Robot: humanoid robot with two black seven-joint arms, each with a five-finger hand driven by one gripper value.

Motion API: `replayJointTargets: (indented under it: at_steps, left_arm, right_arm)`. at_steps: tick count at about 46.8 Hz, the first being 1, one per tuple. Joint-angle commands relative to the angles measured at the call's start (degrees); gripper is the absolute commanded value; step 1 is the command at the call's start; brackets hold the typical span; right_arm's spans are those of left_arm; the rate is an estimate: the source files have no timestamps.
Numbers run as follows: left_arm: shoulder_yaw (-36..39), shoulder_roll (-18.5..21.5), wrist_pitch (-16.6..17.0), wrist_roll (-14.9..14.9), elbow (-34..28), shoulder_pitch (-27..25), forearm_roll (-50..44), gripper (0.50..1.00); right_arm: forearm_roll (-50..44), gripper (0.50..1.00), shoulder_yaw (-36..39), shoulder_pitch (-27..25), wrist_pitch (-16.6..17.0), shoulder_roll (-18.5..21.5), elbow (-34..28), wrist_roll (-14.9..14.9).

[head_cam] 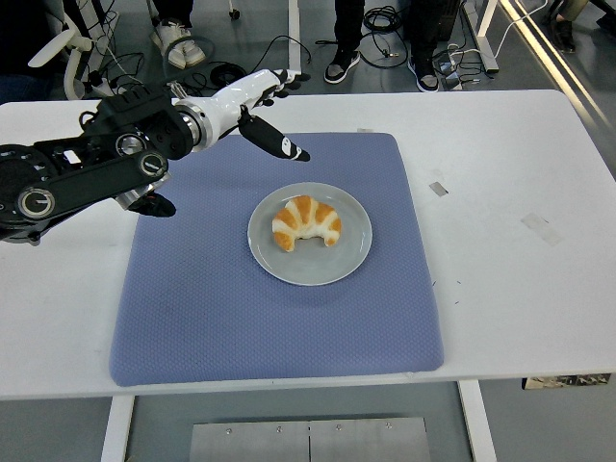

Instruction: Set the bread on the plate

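Note:
A golden croissant lies on the grey plate, which sits in the middle of the blue mat. My left hand is raised above the mat's far left part, well up and left of the plate. Its mostly black fingers are spread and hold nothing. The black left arm comes in from the left edge. The right arm is out of view.
The mat lies on a white table. Two bits of tape lie on the table to the right of the mat. People's legs and cables show on the floor beyond the far edge.

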Motion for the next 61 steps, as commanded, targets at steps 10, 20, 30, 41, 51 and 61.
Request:
replayJointTargets:
  at_steps: [10,20,30,41,51,61]
  left_arm:
    - [-7.0,7.6,-0.3,-16.1,3.2,7.0,-6.4,0.968]
    - [-15.2,12.0,-0.3,-24.9,6.3,14.2,-10.9,0.968]
    - [-26.3,13.2,-0.3,-26.2,6.7,21.4,-11.0,0.966]
    - [-35.9,13.1,-1.2,-28.4,8.3,28.8,-11.5,0.968]
    - [-37.3,13.3,-1.2,-28.4,10.2,31.2,-14.0,0.968]
    - [-36.9,14.0,-1.2,-28.3,12.2,31.2,-14.0,0.968]
  right_arm:
    - [0.0,1.000,0.0,0.1,0.0,0.0,0.0,0.0]
    - [0.0,1.000,0.1,0.1,0.0,0.0,0.0,0.0]
    - [0.0,1.000,0.0,0.1,0.0,0.0,0.0,0.0]
    - [0.0,1.000,0.0,0.1,0.0,0.0,0.0,0.0]
    - [0.0,1.000,0.1,0.0,0.0,0.0,0.0,0.0]
    - [0.0,1.000,0.1,0.0,0.0,0.0,0.0,0.0]
